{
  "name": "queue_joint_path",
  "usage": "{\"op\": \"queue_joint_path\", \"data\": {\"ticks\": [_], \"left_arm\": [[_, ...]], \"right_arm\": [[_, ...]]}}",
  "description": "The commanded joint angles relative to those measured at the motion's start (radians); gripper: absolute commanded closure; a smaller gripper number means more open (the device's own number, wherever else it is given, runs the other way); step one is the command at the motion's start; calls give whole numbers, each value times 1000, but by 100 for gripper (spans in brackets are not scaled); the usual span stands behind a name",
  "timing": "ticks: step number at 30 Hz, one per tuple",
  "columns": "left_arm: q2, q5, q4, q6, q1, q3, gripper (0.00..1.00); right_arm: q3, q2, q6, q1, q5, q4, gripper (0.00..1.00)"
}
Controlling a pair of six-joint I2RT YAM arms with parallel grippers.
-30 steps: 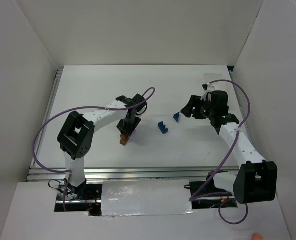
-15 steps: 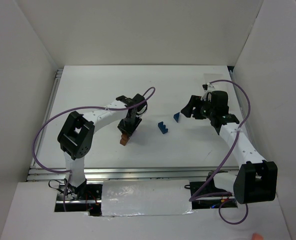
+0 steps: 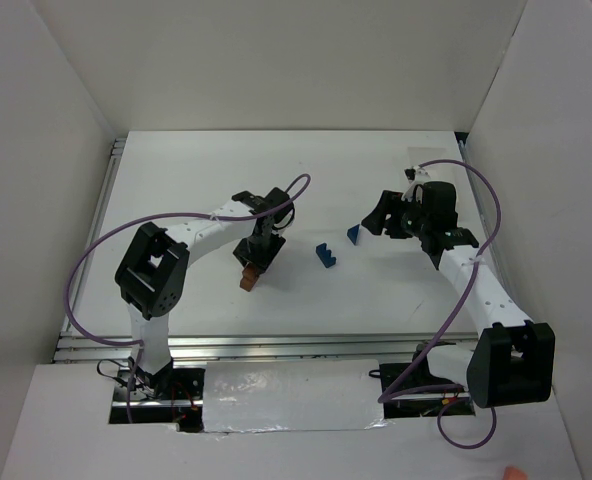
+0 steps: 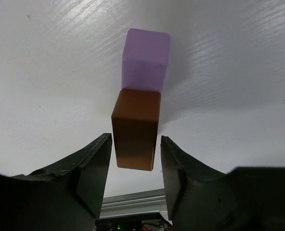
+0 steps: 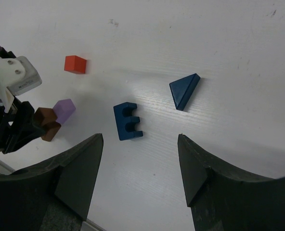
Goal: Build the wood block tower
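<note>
A brown-orange block point(image 4: 135, 130) stands beside a pale purple block point(image 4: 145, 60) on the white table. My left gripper point(image 4: 135, 166) straddles the brown block, open, with a thin gap showing on each side. In the top view the same gripper point(image 3: 253, 262) hangs over the brown block point(image 3: 247, 281). My right gripper point(image 5: 140, 168) is open and holds nothing, hovering over bare table. Ahead of it lie a blue notched block point(image 5: 127, 121) and a blue triangle point(image 5: 184, 89), with a red cube point(image 5: 75, 64) farther off.
White walls close in the table on three sides. An aluminium rail point(image 3: 226, 345) runs along the near edge. The blue notched block point(image 3: 324, 254) and blue triangle point(image 3: 353, 234) lie between the two arms. Purple cables loop off both arms.
The left jaws have spread a little, away from the sides of the brown block. Neither arm nor any block has shifted.
</note>
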Motion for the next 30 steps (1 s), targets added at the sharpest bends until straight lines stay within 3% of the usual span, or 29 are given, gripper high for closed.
{"op": "queue_joint_path", "data": {"ticks": [1, 11, 15, 18, 20, 21, 26, 27, 30], "left_arm": [[-1, -10, -10, 1, -1, 20, 41], [-7, -4, -11, 0, 1, 23, 33], [-26, -2, -10, -3, 1, 31, 19], [-76, 16, 7, 4, 1, 28, 17], [-133, 25, 24, 4, 1, 29, 5], [-151, 22, 26, 0, 1, 34, 1], [-262, -59, 32, -77, 1, 104, 1], [-298, -62, 48, -89, 1, 111, 1], [-396, -50, 213, -144, 11, 59, 1]], "right_arm": [[24, -4, -14, -4, -8, 1, 29], [22, -7, -14, -6, -13, 2, 30], [21, -6, -14, -4, -12, 5, 30], [21, -10, -19, -5, -15, 7, 29], [19, -17, -16, -4, -16, 7, 29], [19, -24, -17, -4, -19, 5, 27], [15, -61, -39, 20, -25, 5, 14], [16, -66, -48, 46, 8, 1, 7], [39, -40, -72, 121, 101, -38, 0]]}}
